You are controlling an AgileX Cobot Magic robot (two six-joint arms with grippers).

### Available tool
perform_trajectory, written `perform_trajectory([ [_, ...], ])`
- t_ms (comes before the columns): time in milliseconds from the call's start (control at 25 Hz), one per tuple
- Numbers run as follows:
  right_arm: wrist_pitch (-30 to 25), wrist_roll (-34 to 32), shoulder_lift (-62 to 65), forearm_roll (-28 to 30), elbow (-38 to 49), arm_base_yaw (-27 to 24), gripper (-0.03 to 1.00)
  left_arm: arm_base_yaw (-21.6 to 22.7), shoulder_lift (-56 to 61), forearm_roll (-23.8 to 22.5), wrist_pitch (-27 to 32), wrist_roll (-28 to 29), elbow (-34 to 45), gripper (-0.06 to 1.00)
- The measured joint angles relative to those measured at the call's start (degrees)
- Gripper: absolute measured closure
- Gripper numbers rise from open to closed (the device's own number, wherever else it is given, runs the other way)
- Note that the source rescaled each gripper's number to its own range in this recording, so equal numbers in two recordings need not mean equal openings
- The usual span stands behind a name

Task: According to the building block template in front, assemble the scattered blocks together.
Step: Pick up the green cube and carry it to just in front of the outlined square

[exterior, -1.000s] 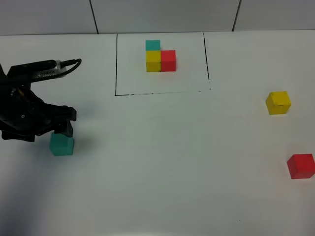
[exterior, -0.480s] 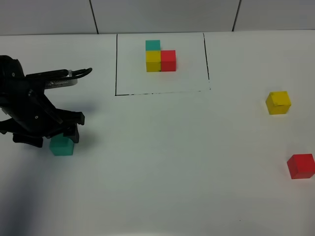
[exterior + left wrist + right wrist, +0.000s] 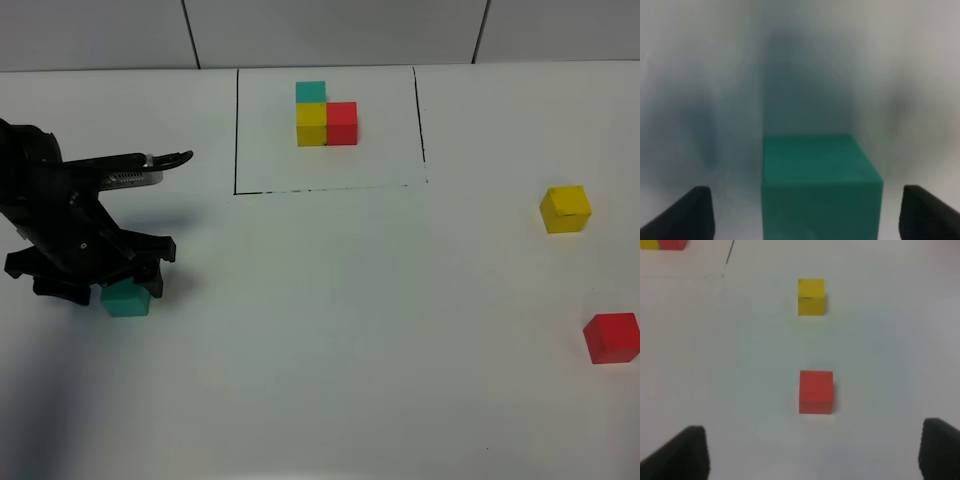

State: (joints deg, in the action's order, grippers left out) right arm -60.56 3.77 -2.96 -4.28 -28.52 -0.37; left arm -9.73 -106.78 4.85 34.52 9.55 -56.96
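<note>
Left arm sat low at the table's (image 3: 350,340) left side. Left gripper (image 3: 108,285) straddled the teal cube (image 3: 126,300), jaws wide apart, gaps on both sides. Right gripper (image 3: 812,454) was apart too, holding nothing, facing the red cube (image 3: 816,392) with the yellow cube (image 3: 811,297) beyond it. Both sat near the right edge. Template (image 3: 325,118) was at the far edge, with open table in the middle.

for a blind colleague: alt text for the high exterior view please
The left gripper hangs open around a teal cube at the left of a white table. A black-outlined template of teal, yellow and red cubes sits at the far middle; a loose yellow cube and a loose red cube lie at the right.
</note>
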Motion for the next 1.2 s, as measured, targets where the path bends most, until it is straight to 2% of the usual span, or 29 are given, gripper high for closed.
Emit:
perform_trajectory([
  [80,0.0,0.0,0.0,0.0,0.0,0.0,0.23,0.0,-0.16,0.0,-0.52,0.1,0.0,0.0],
  [200,0.0,0.0,0.0,0.0,0.0,0.0,0.23,0.0,-0.16,0.05,-0.97,0.18,0.0,0.14],
  [320,0.0,0.0,0.0,0.0,0.0,0.0,0.23,0.0,-0.16,0.05,-1.2,0.29,0.0,0.42],
  [440,0.0,0.0,0.0,0.0,0.0,0.0,0.23,0.0,-0.16,0.11,-1.2,0.34,0.0,0.83],
  [480,0.0,0.0,0.0,0.0,0.0,0.0,0.23,0.0,-0.16,0.11,-1.2,0.34,0.0,0.93],
  [720,0.0,0.0,0.0,0.0,0.0,0.0,0.23,-0.05,-0.16,0.22,-1.12,0.4,-0.11,0.93],
  [840,0.0,0.0,0.0,0.0,0.0,0.0,0.23,-0.05,-0.09,0.22,0.93,-0.43,-2.1,0.93],
  [1040,0.0,-0.05,0.0,0.0,0.0,0.0,0.23,-0.25,0.16,0.17,7.42,-5.67,-8.45,0.93],
  [1200,0.0,-0.05,0.0,0.0,0.0,0.0,0.23,-2.68,-0.22,-0.04,11.84,-11.26,-14.11,0.93],
])
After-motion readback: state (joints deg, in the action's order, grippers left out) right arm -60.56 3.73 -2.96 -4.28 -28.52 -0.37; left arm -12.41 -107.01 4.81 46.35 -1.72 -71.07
